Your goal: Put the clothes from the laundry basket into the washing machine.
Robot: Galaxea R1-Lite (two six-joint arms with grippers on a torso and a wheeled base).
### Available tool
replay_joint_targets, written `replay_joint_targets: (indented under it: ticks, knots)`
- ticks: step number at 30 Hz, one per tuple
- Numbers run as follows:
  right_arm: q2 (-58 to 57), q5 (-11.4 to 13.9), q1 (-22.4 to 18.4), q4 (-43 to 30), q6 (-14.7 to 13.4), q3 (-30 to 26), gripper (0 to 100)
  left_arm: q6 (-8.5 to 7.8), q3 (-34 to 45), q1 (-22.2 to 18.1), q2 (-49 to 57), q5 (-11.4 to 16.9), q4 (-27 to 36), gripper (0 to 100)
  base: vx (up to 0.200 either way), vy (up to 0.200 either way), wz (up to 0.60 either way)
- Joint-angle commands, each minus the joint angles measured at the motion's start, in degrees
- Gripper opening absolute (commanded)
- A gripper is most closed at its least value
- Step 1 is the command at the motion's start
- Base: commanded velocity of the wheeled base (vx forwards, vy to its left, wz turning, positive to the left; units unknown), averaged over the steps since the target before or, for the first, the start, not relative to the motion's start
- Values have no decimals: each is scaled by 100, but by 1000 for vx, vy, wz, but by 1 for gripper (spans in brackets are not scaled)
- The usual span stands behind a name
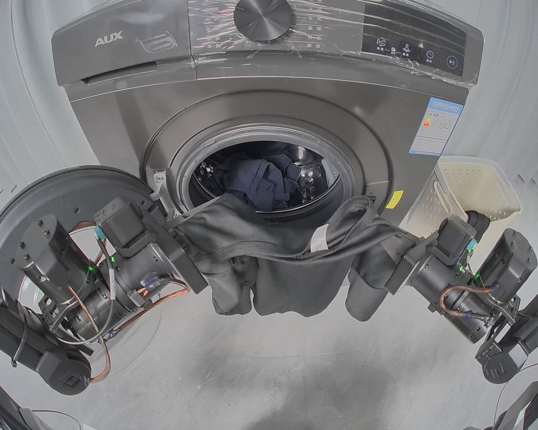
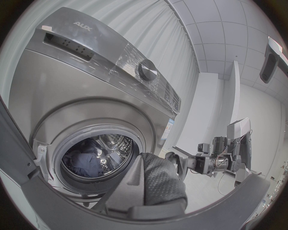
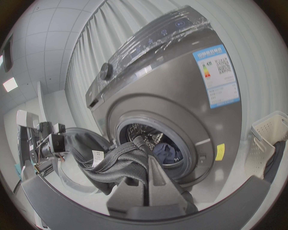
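Fingers (image 2: 126, 185) of the left gripper (image 1: 180, 221) are closed on one end of a dark grey garment (image 1: 280, 269), with the cloth bunched against the inner face of the visible finger. The fingers (image 3: 163, 182) of the right gripper (image 1: 389, 242) are pressed together on the other end, and a ribbed band of the same garment is drawn out from between them.

The dark grey garment is held stretched between the two grippers in front of the washing machine (image 1: 112, 117), at 6 o'clock of the drum opening (image 1: 182, 168). Its upper edge is carried level with the lower lip of the opening; whether lip and cloth touch cannot be told. The rest is left hanging in loose folds, clear of the floor (image 1: 280, 364). A white tag (image 1: 319, 238) is seen on the upper edge, nearer the right gripper.

Inside the drum, navy clothes (image 1: 263, 179) are piled toward the back. The door (image 1: 56, 196) is swung wide open at 9 o'clock of the opening, behind the left arm. A cream, perforated laundry basket (image 1: 482, 190) is set on the floor at 3 o'clock of the machine, just beside its side panel and behind the right arm.

On the machine's front, a round dial (image 1: 262, 17) is placed at 12 o'clock of the opening, a blue-edged label (image 1: 436, 126) at 2 o'clock, and a small yellow sticker (image 1: 394, 199) at 3 o'clock.
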State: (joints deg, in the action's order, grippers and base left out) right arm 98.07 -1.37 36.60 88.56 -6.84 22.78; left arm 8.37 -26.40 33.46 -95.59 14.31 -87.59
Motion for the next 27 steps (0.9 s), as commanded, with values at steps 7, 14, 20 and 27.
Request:
replay_joint_targets:
  ticks: [7,14,20,27]
  knots:
    - [898,5,533,3,-213,-600,100,41,-453,73,-250,-139,-56,0,0,0,0]
    - [1829,-22,1122,12,-213,-670,100,41,-638,81,-224,-280,-65,0,0,0,0]
    - [2172,-145,1130,12,-265,-55,100,59,-620,152,-232,-280,-74,0,0,0,0]
    - [2392,-145,1139,12,-257,121,100,6,-541,319,-171,-271,-74,0,0,0,0]
